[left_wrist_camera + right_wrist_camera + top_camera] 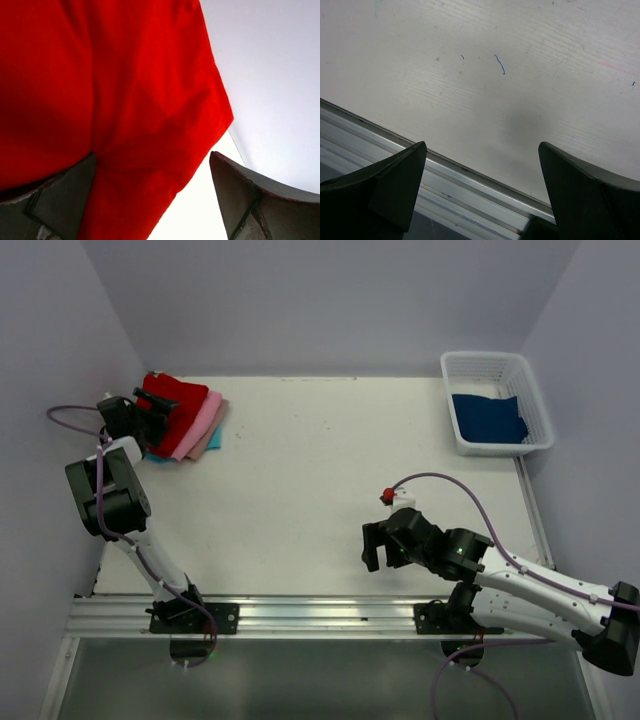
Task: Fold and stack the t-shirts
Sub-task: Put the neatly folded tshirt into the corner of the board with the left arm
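A stack of folded t-shirts lies at the table's far left. The red t-shirt (185, 405) is on top, with pink (207, 418), beige (216, 436) and turquoise (160, 455) edges showing under it. A dark blue t-shirt (488, 418) lies in the basket. My left gripper (157, 412) is open over the red t-shirt's left part. In the left wrist view the red cloth (125, 100) fills the left and middle of the frame, and its edge runs between the spread fingers of the left gripper (152, 200). My right gripper (383, 552) is open and empty low over the table's front, as the right wrist view (482, 190) shows.
A white mesh basket (497, 358) stands at the back right corner. An aluminium rail (470, 185) runs along the table's near edge, just below the right gripper. Grey walls close in the left, back and right sides.
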Robot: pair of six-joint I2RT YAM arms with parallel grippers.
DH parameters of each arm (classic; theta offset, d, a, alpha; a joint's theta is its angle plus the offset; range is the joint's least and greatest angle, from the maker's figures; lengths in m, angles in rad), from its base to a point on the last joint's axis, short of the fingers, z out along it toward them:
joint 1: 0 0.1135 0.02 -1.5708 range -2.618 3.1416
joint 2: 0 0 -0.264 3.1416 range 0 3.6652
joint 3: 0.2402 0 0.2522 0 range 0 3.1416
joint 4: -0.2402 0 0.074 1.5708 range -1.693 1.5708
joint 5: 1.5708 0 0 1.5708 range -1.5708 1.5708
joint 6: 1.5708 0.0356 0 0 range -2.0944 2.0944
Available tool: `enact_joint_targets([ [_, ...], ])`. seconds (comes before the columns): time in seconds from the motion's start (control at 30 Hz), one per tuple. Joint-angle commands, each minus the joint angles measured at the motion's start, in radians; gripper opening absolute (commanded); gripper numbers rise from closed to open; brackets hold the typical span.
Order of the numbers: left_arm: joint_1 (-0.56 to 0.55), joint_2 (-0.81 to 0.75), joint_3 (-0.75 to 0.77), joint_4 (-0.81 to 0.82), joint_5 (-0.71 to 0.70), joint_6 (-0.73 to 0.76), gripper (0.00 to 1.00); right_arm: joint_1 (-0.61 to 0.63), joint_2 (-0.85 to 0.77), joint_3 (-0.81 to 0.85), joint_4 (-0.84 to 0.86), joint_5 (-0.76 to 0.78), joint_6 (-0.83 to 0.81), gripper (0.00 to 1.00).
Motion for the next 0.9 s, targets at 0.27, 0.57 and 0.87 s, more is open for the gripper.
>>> enact_joint_targets([
  [0.27, -0.146, -0.407, 0.012, -0.089, 0.081, 0.176, 1.00, -0.001, 0.016, 0.041, 0.063, 0.052, -0.023, 0.99],
  [0.57, -0.549, -0.874, -0.299, -0.075, 0.031, 0.304, 1.00, -0.001, -0.082, 0.171, 0.037, 0.236, -0.099, 0.99],
  [0.87, -0.813, -0.980, -0.378, -0.183, 0.017, 0.420, 1.00, -0.001, -0.127, 0.193, 0.030, 0.298, -0.124, 0.99],
])
